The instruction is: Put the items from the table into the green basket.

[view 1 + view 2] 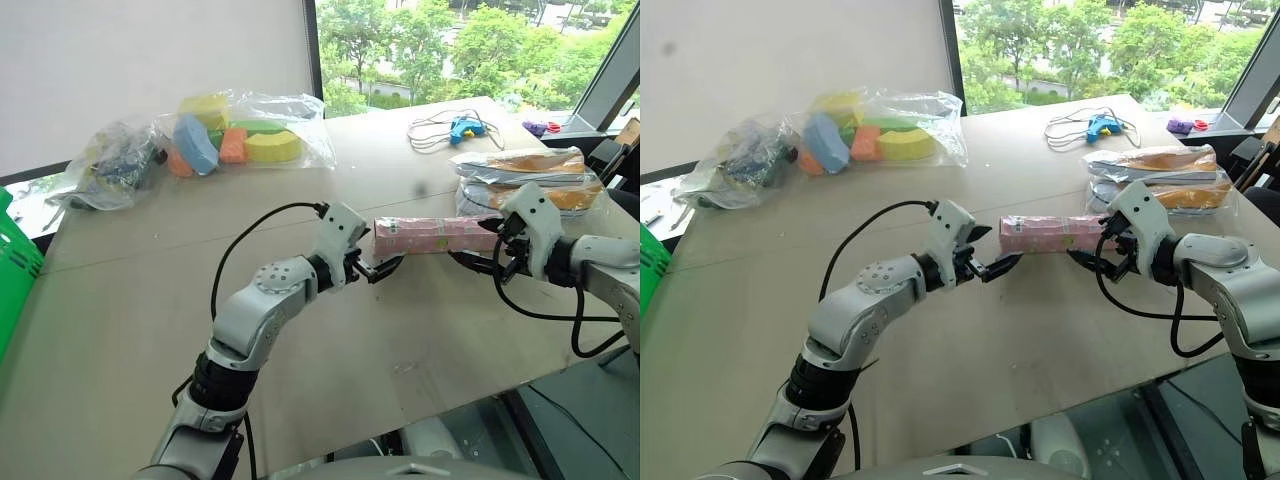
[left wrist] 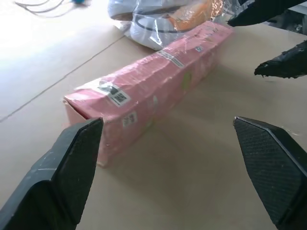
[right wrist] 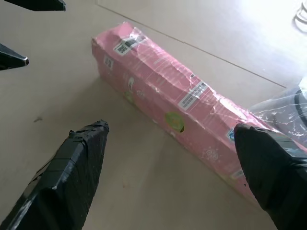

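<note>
Both pincers stand spread wide and hold nothing: the left gripper sits at one end of the long pink box and the right gripper at the other, each with its black fingers straddling the box's end without pressing on it, as far as the wrist views show. The box lies flat on the table, wrapped in clear film with small barcode labels along its top, its far end just beside the pair of orange sneakers in clear wrap. Farther off, at the back of the tabletop, lie the clear bags of foam shapes and of dark bits, and a blue tool with a coiled cord rests near the window. The green basket stands at the table's left edge, well apart from the box. The step in hand looks like a pickup of the box by the left gripper alone, not yet closed. The next move likely calls for both grippers to draw back from the ends, still open.
</note>
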Tool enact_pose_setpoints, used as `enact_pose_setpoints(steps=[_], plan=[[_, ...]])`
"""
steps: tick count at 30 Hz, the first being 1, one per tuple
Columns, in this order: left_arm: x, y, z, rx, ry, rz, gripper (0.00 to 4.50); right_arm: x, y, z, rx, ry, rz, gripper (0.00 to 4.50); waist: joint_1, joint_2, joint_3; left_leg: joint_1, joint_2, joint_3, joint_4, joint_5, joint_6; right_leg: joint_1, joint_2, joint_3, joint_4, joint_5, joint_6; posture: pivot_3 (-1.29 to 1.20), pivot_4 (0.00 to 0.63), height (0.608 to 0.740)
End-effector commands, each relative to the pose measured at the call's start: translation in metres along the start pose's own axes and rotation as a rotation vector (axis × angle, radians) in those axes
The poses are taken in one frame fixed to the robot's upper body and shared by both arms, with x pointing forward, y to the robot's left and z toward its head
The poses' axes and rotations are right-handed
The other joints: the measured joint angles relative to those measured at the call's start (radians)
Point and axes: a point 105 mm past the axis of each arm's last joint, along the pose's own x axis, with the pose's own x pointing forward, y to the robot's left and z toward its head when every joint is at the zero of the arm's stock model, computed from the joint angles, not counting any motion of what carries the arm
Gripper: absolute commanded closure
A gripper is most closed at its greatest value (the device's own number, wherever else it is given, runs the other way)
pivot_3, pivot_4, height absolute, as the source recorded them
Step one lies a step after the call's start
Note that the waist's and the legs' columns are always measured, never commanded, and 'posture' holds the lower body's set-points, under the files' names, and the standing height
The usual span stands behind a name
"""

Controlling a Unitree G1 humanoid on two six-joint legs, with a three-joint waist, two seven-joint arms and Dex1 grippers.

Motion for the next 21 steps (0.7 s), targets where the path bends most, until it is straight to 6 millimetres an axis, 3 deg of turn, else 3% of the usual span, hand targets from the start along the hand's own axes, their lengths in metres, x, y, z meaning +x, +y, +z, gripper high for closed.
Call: enact_pose_setpoints(steps=[1, 3, 8, 14, 21], plan=[[-0.008, 0.003, 0.007, 0.023, -0.041, 0.004, 0.03, -0.010, -0.006, 0.006, -0.011, -0.033, -0.039, 0.00, 0.000, 0.000, 0.000, 0.000, 0.000, 0.000, 0.000, 0.000, 0.000, 0.000, 0.000, 0.000, 0.000, 0.000, 0.000, -0.05, 0.067, 0.740], [-0.011, 0.004, 0.005, 0.022, -0.039, 0.014, 0.03, -0.011, -0.005, 0.002, -0.005, -0.022, -0.034, 0.00, 0.000, 0.000, 0.000, -0.001, 0.000, 0.000, 0.000, -0.001, 0.001, 0.000, 0.000, 0.000, -0.001, -0.001, 0.001, -0.06, 0.062, 0.740], [-0.009, -0.019, -0.002, 0.011, -0.040, -0.023, 0.03, -0.033, 0.013, -0.011, 0.014, 0.007, 0.053, 0.00, 0.000, 0.000, 0.000, -0.003, 0.000, 0.001, 0.000, -0.003, 0.004, 0.000, -0.002, 0.000, -0.004, -0.001, 0.003, -0.12, 0.057, 0.740], [0.001, -0.038, -0.007, -0.042, -0.042, -0.072, 0.03, -0.047, 0.017, -0.019, 0.041, 0.019, 0.020, 0.00, -0.015, 0.000, 0.000, -0.001, 0.000, 0.007, 0.001, -0.005, 0.008, 0.000, -0.001, 0.005, -0.005, -0.001, 0.005, -0.20, 0.080, 0.740], [0.007, -0.030, -0.011, -0.030, -0.024, -0.131, 0.03, -0.058, 0.029, -0.009, 0.048, -0.007, -0.031, 0.00, -0.078, 0.002, 0.002, 0.000, 0.000, 0.011, 0.001, -0.006, 0.009, 0.000, 0.000, 0.009, -0.007, 0.000, 0.007, -0.28, 0.083, 0.740]])
